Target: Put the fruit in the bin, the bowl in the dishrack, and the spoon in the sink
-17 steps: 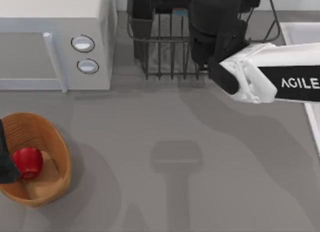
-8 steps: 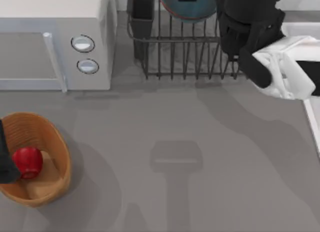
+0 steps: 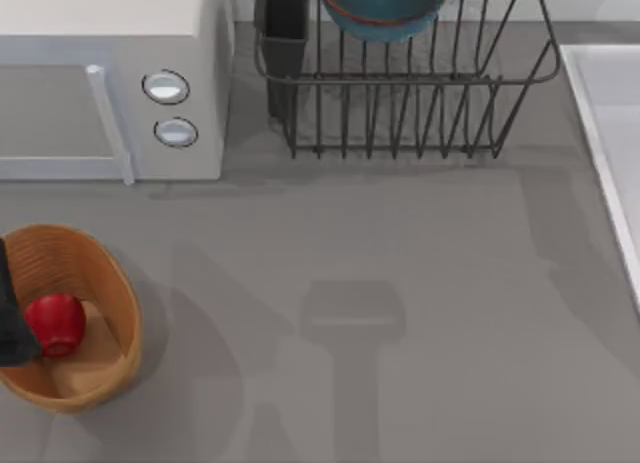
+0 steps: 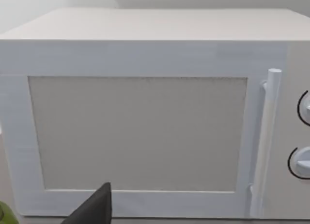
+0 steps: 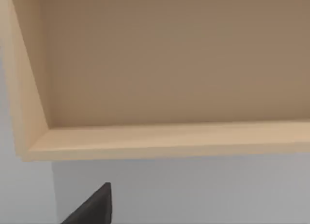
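the red fruit (image 3: 56,323) sits inside the bin (image 3: 108,283) at 8 o'clock on the tabletop (image 3: 400,283); the blue bowl (image 3: 380,8) stands in the dishrack (image 3: 400,103) at 12 o'clock; the white microwave (image 3: 110,83) is at 10 o'clock; the sink (image 3: 600,113) is at 2 o'clock; i cannot tell how the fingers are.
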`<state>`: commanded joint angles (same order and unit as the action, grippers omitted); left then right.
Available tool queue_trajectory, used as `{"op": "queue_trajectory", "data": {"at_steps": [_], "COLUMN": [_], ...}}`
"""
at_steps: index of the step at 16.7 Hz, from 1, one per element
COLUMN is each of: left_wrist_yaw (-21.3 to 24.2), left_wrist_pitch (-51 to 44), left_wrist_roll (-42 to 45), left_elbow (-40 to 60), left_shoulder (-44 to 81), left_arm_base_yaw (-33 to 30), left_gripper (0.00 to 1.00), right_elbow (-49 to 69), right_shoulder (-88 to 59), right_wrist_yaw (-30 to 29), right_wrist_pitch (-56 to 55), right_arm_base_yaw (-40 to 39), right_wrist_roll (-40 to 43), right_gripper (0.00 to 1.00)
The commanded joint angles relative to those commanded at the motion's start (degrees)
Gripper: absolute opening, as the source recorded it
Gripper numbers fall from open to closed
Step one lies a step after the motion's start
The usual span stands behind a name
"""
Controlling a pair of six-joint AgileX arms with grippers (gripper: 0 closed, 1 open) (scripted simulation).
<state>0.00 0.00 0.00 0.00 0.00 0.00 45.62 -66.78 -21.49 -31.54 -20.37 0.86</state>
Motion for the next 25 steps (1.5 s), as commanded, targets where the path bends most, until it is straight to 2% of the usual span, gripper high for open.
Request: {"op": "queue_trajectory", "data": {"at_steps": [7,13,17,25], "left_wrist_yaw": [0.0,0.0,0.0,0.0], "left_wrist_pitch": [0.0,0.0,0.0,0.0], "left_wrist_roll": [0.0,0.0,0.0,0.0], "left_elbow": [0.0,0.0,0.0,0.0], "left_shoulder": [0.0,0.0,0.0,0.0], "left_arm_base_yaw": [0.0,0.0,0.0,0.0], "left_gripper": [1.00,1.00,1.00,1.00], "right_elbow": [-25.0,-41.2,-45.5,-44.1], "right_shoulder": [38.8,61.1,66.6,64.7], "right_wrist_yaw": [12.1,19.8,21.5,21.4], "right_wrist_pitch": [14.1,27.3,31.4,33.0], "right_arm_base_yaw": [12.0,18.2,20.3,20.9], "right_wrist_roll": [-0.1,-0.3,-0.8,-1.3], "right_gripper": [1.00,1.00,1.00,1.00]}}
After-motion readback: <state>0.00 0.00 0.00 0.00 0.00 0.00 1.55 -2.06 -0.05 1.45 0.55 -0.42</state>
